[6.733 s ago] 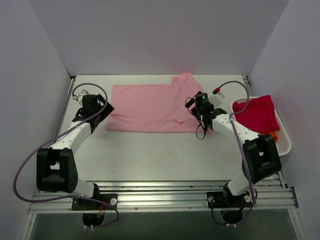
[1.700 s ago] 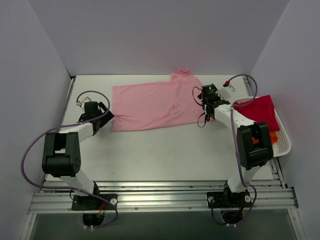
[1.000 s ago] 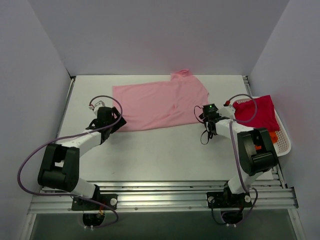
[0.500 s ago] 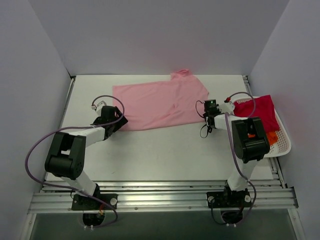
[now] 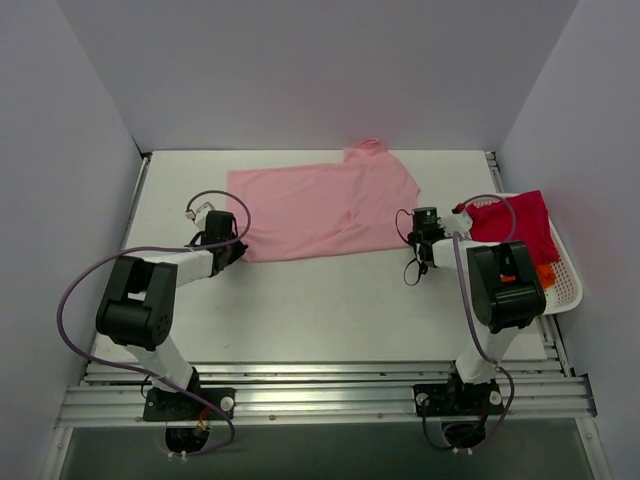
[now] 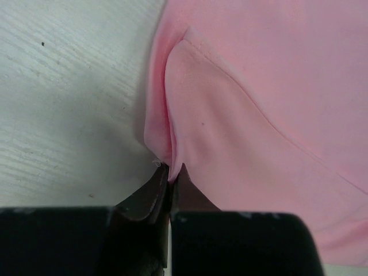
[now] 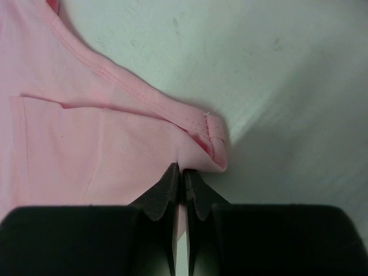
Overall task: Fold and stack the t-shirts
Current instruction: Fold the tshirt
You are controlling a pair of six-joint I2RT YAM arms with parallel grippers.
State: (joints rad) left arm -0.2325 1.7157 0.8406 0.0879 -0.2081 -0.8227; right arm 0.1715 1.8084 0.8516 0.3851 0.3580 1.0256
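Two grippers pinch opposite ends of the light pink t-shirt (image 5: pixel 320 210), which lies spread out flat on the white table (image 5: pixel 300 300) in the upper middle of the top view. One sleeve pokes up at its top edge.

In the left wrist view the left gripper (image 6: pixel 170 175) is clamped tight on a small raised fold of pink cloth at the shirt's edge, its dark fingers pressed together at the bottom centre of the frame. Bare table fills the left of that frame. From above, this gripper sits at the shirt's lower left corner.

In the right wrist view the right gripper (image 7: pixel 179 172) is likewise clenched on pink fabric. Its fingertips meet just beside a rolled, stitched hem that curls over near the frame's centre. From above, it sits at the shirt's lower right corner.

At the right edge of the top view, a white basket (image 5: pixel 573 284) holds the magenta-red t-shirt (image 5: pixel 515 228). A bit of the orange one (image 5: pixel 545 271) peeks out beneath it. Both are well apart from the pink shirt.
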